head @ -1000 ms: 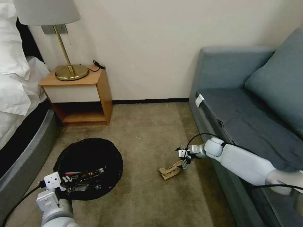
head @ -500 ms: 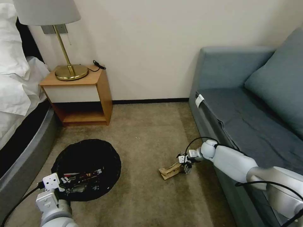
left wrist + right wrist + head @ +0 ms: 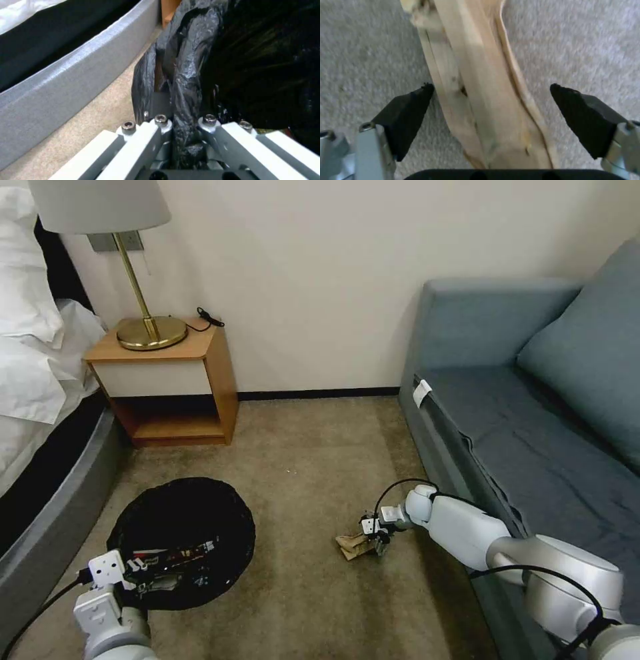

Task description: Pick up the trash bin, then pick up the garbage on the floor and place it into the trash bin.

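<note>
Right gripper (image 3: 490,100) spread wide, straddling tan paper (image 3: 480,100) beside the sofa (image 3: 533,447); left gripper (image 3: 183,125) clamped on trash bin (image 3: 183,540) rim.

Round bin lined with crinkly black plastic bag (image 3: 181,540), litter inside, on carpet by bed. Crumpled tan paper (image 3: 352,545) on carpet beside sofa.

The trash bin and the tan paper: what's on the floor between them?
Nothing but bare carpet lies between the trash bin and the tan paper, as the head view shows.
</note>
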